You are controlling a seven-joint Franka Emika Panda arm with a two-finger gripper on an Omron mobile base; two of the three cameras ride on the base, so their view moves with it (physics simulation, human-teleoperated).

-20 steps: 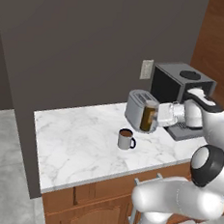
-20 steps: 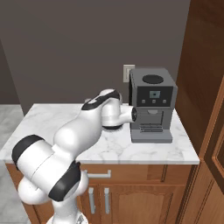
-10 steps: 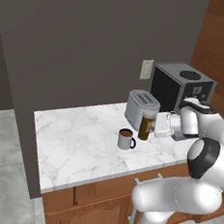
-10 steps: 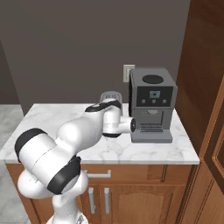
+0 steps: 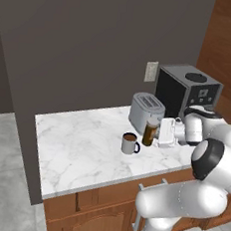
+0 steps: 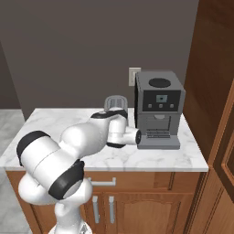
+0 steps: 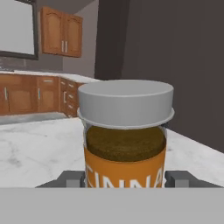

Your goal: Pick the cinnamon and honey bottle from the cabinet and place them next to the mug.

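White marble worktop (image 5: 79,149) on brown wooden base cupboards (image 6: 151,201) against a dark grey wall (image 5: 94,40); pale grey tiled floor (image 5: 1,176); further wooden wall cupboards (image 7: 61,33) across the room.

Items on the marble counter (image 5: 79,149): one mug (image 5: 129,144), one cinnamon jar (image 5: 150,132) (grey lid), one toaster (image 5: 144,111), one coffee machine (image 5: 185,95). Wall fittings: one outlet plate (image 5: 151,71).
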